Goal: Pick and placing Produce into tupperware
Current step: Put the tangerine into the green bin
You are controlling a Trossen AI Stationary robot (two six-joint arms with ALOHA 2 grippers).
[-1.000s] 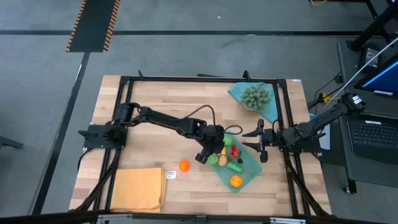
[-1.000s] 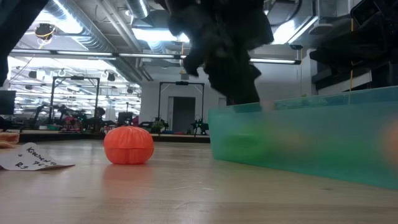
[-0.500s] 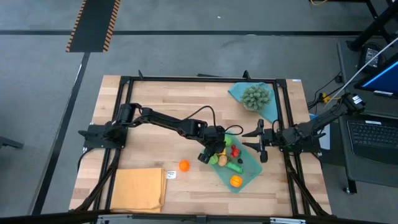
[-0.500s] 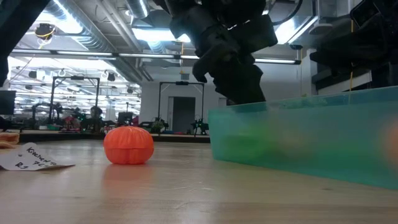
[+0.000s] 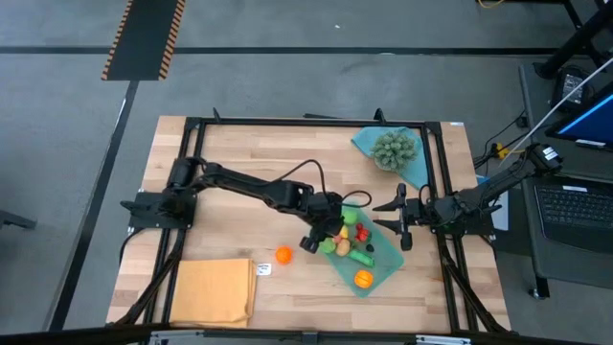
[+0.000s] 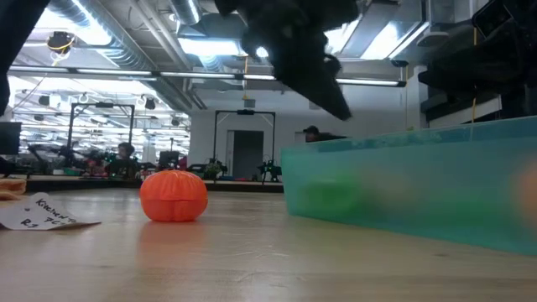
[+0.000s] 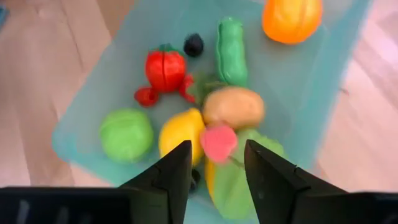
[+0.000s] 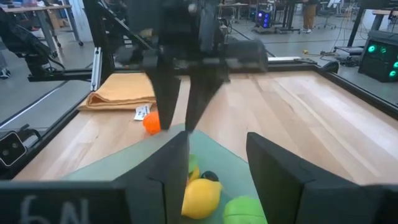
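Note:
The teal tupperware (image 5: 385,251) lies right of the table's middle and holds several produce pieces: a red tomato (image 7: 165,67), a green pod (image 7: 231,51), a tan potato (image 7: 234,107), a yellow lemon (image 7: 180,132), a pink piece (image 7: 217,142). One orange piece (image 5: 283,255) rests on the table to its left. My left gripper (image 5: 322,236) hangs open above the tupperware's left end, over the pink piece, clear of it. My right gripper (image 5: 400,222) waits open at the tupperware's right edge.
A spiky grey-green ball (image 5: 395,148) sits on a blue cloth (image 5: 367,142) at the far right. A folded orange-yellow cloth (image 5: 213,292) lies at the near left, with a small paper tag (image 5: 262,269) beside it. A black frame (image 5: 287,123) rims the table.
My left gripper has opened and gone up out of the tupperware; in the low view its fingers now stand clear above the container's wall. The produce in the tupperware and the orange piece on the table have kept their places.

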